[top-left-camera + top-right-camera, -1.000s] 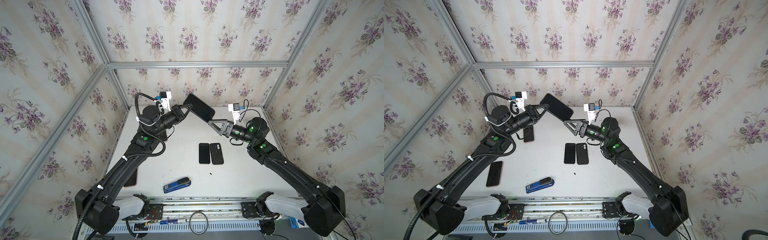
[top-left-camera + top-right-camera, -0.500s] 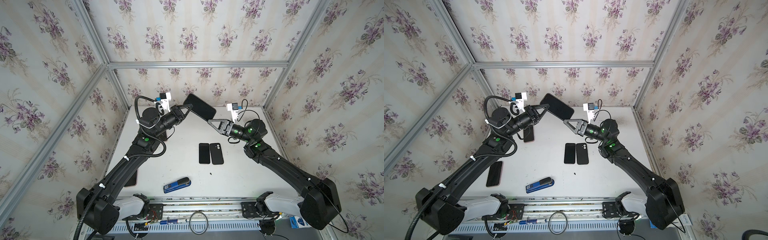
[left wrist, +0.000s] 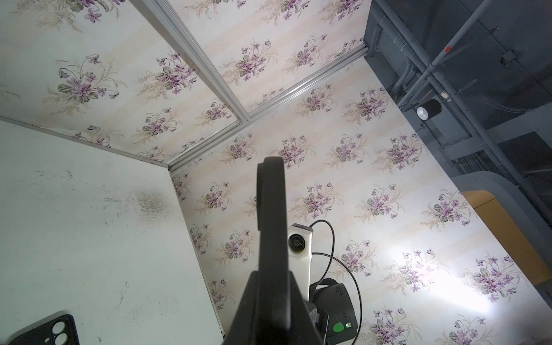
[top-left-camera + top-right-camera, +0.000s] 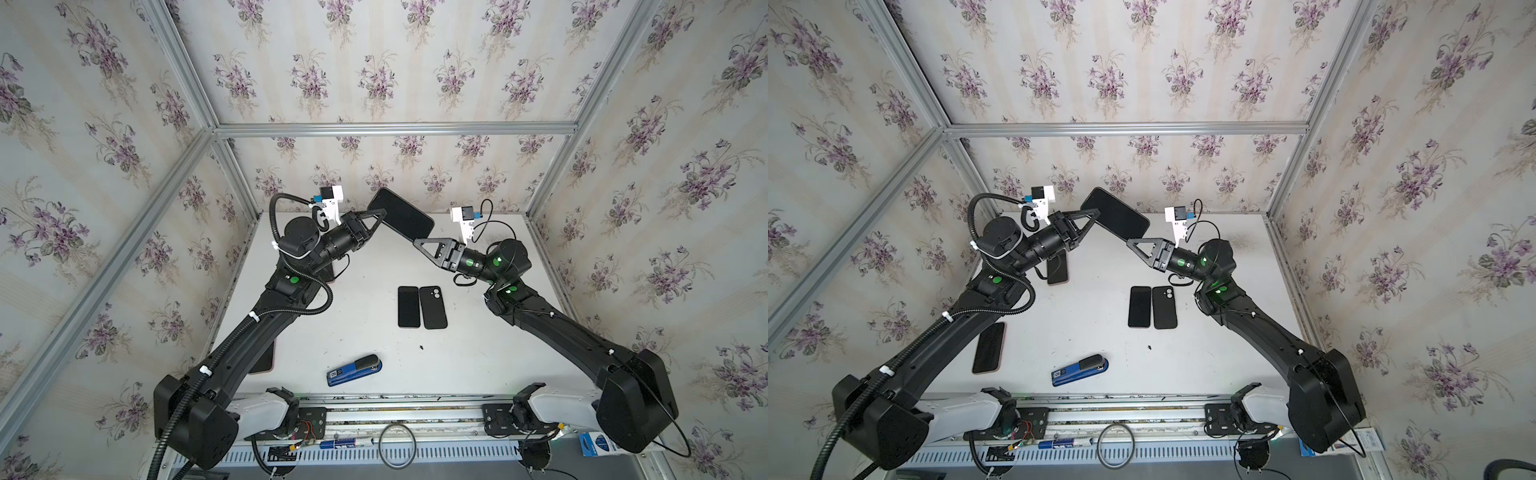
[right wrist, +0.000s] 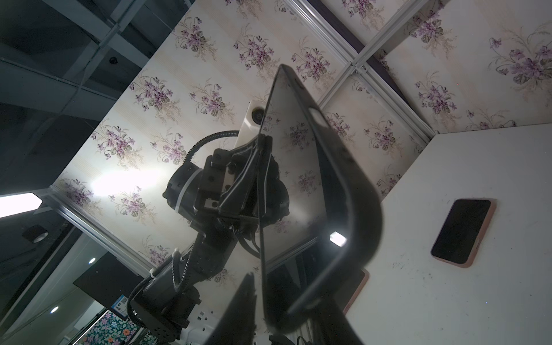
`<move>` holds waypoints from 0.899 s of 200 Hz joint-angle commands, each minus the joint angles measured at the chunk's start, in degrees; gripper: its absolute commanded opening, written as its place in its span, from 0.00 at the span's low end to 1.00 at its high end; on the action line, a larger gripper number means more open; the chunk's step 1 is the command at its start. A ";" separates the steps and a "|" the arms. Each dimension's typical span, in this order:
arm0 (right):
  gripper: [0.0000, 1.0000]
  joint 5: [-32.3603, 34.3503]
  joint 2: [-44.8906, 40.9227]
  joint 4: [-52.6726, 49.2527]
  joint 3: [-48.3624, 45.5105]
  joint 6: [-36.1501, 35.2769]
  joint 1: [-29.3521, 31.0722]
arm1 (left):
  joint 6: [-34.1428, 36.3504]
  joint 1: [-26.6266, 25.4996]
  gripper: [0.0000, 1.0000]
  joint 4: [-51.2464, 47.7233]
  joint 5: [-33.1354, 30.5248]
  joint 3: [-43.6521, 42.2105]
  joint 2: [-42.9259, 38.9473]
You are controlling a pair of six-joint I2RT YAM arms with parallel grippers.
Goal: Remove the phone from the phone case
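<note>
Two claws are meeting at one phone (image 4: 401, 217), which is hanging in the air well beyond the stapler (image 4: 354, 370), toward the rear wall (image 4: 395, 162), tilted. The left claw (image 4: 380, 212) is staying clamped tight on one long edge of it, as a second ago, and the phone is not shifting. The change is lying with the right claw (image 4: 415, 241): wide a second ago, it is now narrowing about the phone's lower end, fingertips at the edge; whether it is already pinching cannot be told. In the right wrist view the black case (image 5: 355, 191) is still wrapping the rim round the reflecting screen, so the phone is still sitting inside. By this reading, a second hold is being set up so that case and phone can be pulled apart; separation is not yet beginning.

The white surface (image 4: 374, 266) is showing scuffs and specks. Between the stapler and the lifted phone, two dark slabs (image 4: 407, 306) are lying flat, side by side, one showing camera holes. On the left arm's side of the stapler, two pink-edged phones (image 4: 988, 348) are lying face up, one partly under the arm. Violet-sprigged wallpaper (image 4: 374, 79) on aluminium framing (image 4: 395, 128) is enclosing the surface.
</note>
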 commanded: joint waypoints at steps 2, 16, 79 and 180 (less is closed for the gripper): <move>0.28 -1.12 0.44 4.04 0.38 0.98 -0.05 | -1.22 0.04 0.00 6.00 0.94 -0.11 -0.01; 0.24 -1.30 0.61 4.18 0.38 0.99 -0.05 | -1.36 0.04 0.00 6.13 1.04 -0.29 0.06; 0.11 -3.61 0.10 6.67 -2.90 -1.58 0.00 | -3.09 0.04 0.00 4.43 2.62 1.67 1.51; 0.01 3.30 -5.99 -18.73 -5.70 -37.31 -0.05 | -6.22 -0.13 0.00 -4.66 7.48 7.03 3.81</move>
